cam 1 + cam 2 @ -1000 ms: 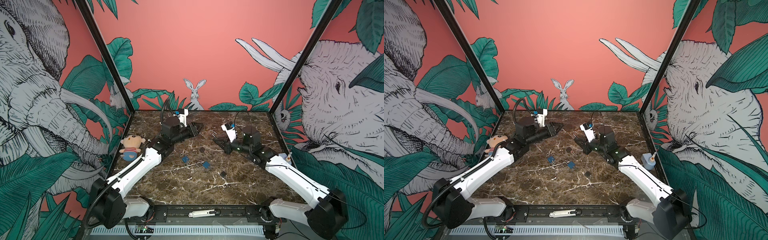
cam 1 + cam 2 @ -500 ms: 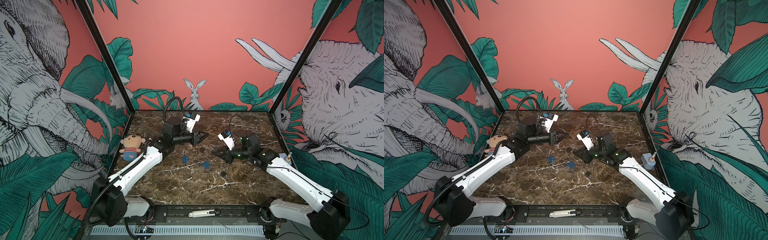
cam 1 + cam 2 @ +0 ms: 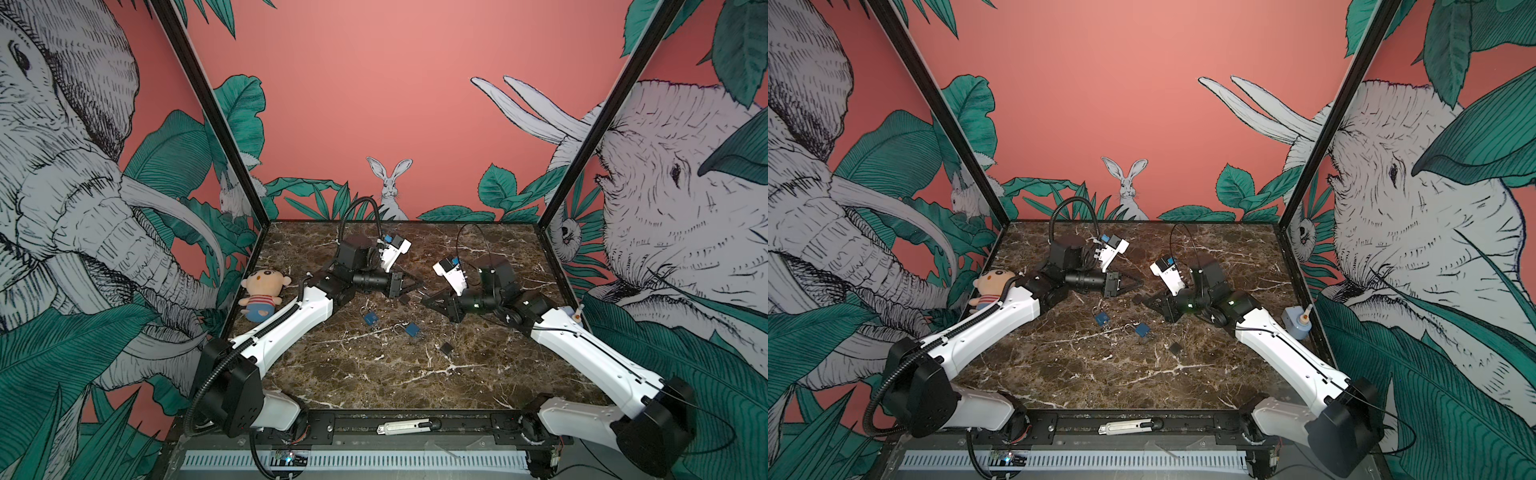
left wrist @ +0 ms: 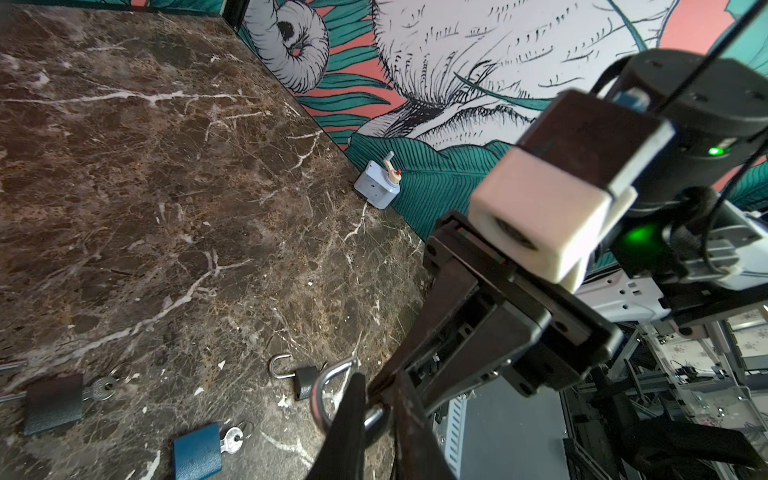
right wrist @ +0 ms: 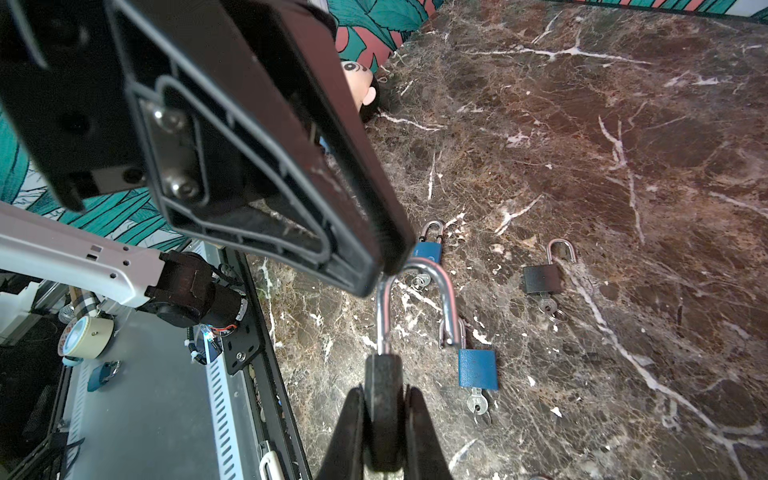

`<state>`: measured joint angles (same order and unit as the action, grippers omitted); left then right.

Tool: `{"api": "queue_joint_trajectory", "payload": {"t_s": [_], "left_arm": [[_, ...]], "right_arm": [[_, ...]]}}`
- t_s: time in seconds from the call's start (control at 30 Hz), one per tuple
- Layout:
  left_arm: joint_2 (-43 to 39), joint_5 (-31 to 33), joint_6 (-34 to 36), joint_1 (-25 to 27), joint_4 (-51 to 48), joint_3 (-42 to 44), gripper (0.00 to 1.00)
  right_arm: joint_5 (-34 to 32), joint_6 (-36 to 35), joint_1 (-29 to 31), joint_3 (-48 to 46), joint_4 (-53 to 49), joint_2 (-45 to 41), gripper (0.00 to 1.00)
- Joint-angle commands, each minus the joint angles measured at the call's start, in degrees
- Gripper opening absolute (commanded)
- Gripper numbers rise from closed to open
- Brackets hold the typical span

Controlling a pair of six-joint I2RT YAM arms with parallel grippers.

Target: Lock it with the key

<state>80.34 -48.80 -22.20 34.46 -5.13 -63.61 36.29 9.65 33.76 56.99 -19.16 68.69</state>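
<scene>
Both grippers are engaged on one padlock [image 5: 381, 372], which is held clear of the marble table [image 5: 623, 166] near its middle, over the spare padlocks [image 5: 478, 370] lying there. On the left, the left gripper [image 5: 384, 270] is seen almost closed, its tips pinched on the crown of the shackle [image 5: 446, 299]. On the right, the right gripper [image 5: 382, 415] is clamped tight on the dark body. The step in hand is judged to be the seating of the shackle. For this to be done well, the free leg should be swung over its hole before any push is given. The push should be directed straight along the legs, and the body should be gripped firmly so that it is not twisted out of the pads. Only a light squeeze is wanted on the round steel, which is likely to slip. The shackle is seen raised and open, bright and smooth, its notched free leg hanging clear of the body. The body is small, dark and matt. No key can be made out in this lock, since the keyway is hidden by the fingers.
</scene>
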Motion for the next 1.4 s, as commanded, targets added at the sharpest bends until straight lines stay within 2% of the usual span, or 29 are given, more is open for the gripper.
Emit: {"api": "queue_joint_trajectory", "payload": {"t_s": [0.0,0.2,0.4,0.77,1.13,1.37], "left_arm": [[-1.32,-1.92,2.00,0.26,-2.40,-0.85,0.16],[-1.10,-0.95,2.30,0.26,-3.14,-0.63,0.16],[-0.29,-0.86,0.19,0.32,0.20,-0.71,0.16],[1.08,-0.15,0.96,0.41,-1.54,-0.76,0.17],[-0.32,1.92,3.24,0.26,-4.62,-0.02,0.24],[-3.45,2.21,1.68,-0.48,-2.20,1.52,0.26]], "right_arm": [[1.06,-0.59,0.35,1.85,2.11,0.33,0.00],[2.03,-0.37,0.35,2.51,2.14,0.50,0.00],[2.80,-0.33,0.52,2.56,1.76,0.49,0.00],[2.21,-0.58,0.65,2.82,1.58,-0.46,0.00],[1.85,-1.03,0.61,3.29,1.62,-0.60,0.00],[2.47,-0.77,0.62,3.14,1.64,-0.59,0.00]]}}
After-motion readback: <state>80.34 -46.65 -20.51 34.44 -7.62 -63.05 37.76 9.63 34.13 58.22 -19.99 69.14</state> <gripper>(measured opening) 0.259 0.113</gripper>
